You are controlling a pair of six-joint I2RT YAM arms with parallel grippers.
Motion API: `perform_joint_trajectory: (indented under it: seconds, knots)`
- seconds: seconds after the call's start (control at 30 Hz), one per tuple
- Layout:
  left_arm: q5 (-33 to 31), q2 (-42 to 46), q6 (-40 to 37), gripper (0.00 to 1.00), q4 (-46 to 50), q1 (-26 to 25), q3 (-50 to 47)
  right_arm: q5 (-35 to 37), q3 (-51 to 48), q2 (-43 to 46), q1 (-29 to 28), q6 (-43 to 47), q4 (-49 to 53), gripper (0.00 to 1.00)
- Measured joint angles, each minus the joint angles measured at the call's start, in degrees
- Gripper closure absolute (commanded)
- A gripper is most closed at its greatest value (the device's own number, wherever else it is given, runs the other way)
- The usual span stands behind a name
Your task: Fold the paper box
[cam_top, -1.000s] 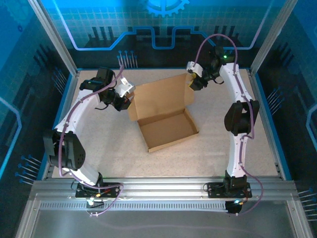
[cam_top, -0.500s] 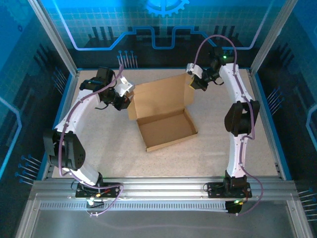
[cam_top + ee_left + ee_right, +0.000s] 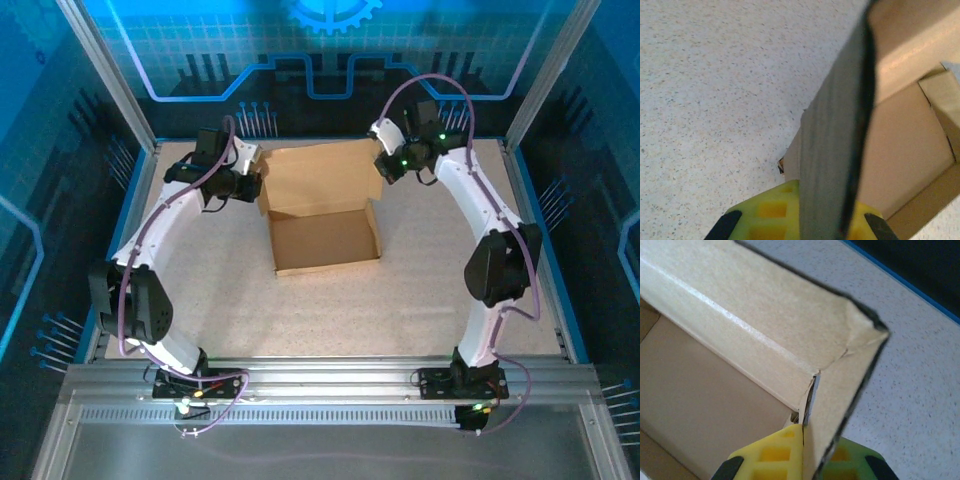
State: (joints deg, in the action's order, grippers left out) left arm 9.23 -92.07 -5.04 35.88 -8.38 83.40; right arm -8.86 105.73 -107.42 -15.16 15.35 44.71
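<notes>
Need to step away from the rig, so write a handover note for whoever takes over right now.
Left gripper: shut on the left edge of the raised lid of the paper box.
Right gripper: shut on the lid's right side flap.
Box: middle of the table, walls up, open, lid standing at the far side.
Done: tray formed.
Left: likely lower the lid and tuck its flaps.

Left wrist view: the box (image 3: 900, 150) flap edge, close to the lens, is a dark blur cut off top and bottom, and it hides where the left gripper (image 3: 812, 222) pinches it. Right wrist view: the right gripper (image 3: 807, 455) fingers (image 3: 772, 450) are cropped by the bottom edge. Top view: the fingertips are too small to tell.
</notes>
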Motion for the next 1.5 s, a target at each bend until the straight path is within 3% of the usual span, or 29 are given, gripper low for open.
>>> perform_joint_trajectory:
  seconds: [0.27,0.53,1.13,1.5]
  knots:
    - [-8.26,0.00,9.86,1.00,-8.63,-5.51,-5.07,16.94,-18.47,8.85,-5.99,-23.54,-15.54,1.00]
    - [-13.88,0.48,13.68,1.00,-20.63,-9.27,-12.26,29.97,-31.15,12.72,-9.84,-33.79,-31.17,1.00]
    - [-22.25,7.13,15.54,1.00,-44.72,-16.92,-32.17,41.68,-55.08,23.30,-14.78,-36.96,-55.08,1.00]
    - [-26.58,9.70,15.08,1.00,-57.16,-21.38,-42.16,44.87,-68.41,27.89,-17.16,-35.19,-68.96,1.00]
